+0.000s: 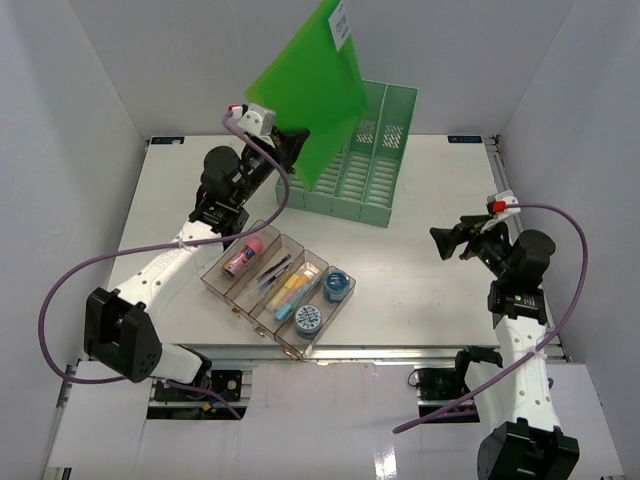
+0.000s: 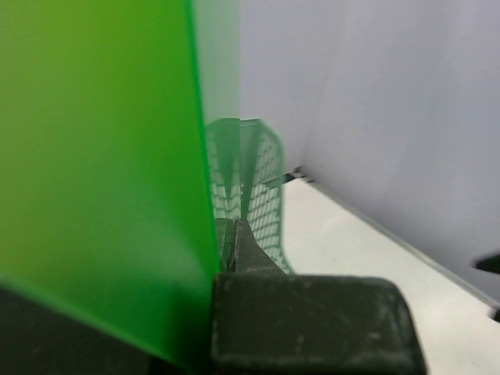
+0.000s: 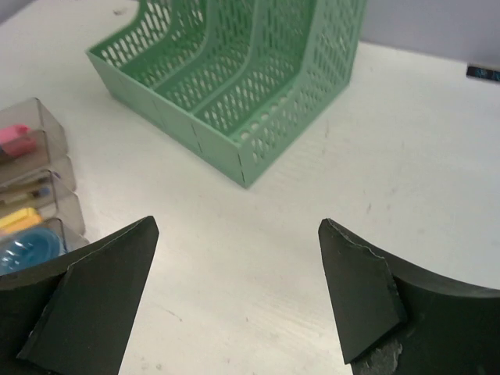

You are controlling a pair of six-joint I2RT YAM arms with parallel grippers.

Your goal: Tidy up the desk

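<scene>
Left pincer (image 2: pixel 231 248) first, since its black finger block fills the bottom of the left wrist view. It's clamped tight on the lower edge of a green folder (image 2: pixel 101 156), and nothing looks slack as far as I can see. From above, the folder is up in the air and tilted, with a white sticker (image 1: pixel 340 20) near its top corner. It hangs over the left end of the green file rack (image 1: pixel 365 175) at the back of the worktop (image 1: pixel 420 280). So my read is that the step in hand is slotting that folder into the rack.

How I'd do it well: square the folder up first so its edge runs parallel with the rack's dividers, because right now it looks angled across them. Then come down slow into one slot, and don't let go before the bottom edge is sitting inside. It's a thin sheet, so it'll probably flex and catch on a divider if rushed.

Right pincer (image 1: pixel 447 243) hovers over the bare right side of the worktop, jaws wide apart, holding nothing. It could steady the rack if it slides. Clear tray (image 1: pixel 213 281) of pens and small bits sits near the front, close to the rack.
</scene>
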